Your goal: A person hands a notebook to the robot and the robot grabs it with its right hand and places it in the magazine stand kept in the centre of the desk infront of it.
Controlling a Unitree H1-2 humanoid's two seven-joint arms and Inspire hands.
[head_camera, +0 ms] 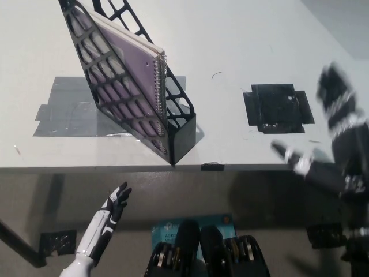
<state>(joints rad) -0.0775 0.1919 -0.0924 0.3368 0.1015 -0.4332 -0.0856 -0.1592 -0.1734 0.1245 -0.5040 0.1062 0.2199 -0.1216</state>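
Note:
A purple spiral notebook [130, 66] stands inside the black lattice magazine stand [179, 133] near the middle of the white desk [242, 46], leaning against the stand's left wall. My black right hand [305, 164] is blurred at the right edge, over the desk's right side and well away from the stand; it holds nothing and its fingers look spread. My white left hand [112, 208] rests low at the lower left, in front of the desk, fingers apart and empty.
Grey tape patches [63, 107] lie under and left of the stand. A black tape patch [277, 107] marks the desk to the right. The desk's front edge [86, 168] runs across the picture's middle.

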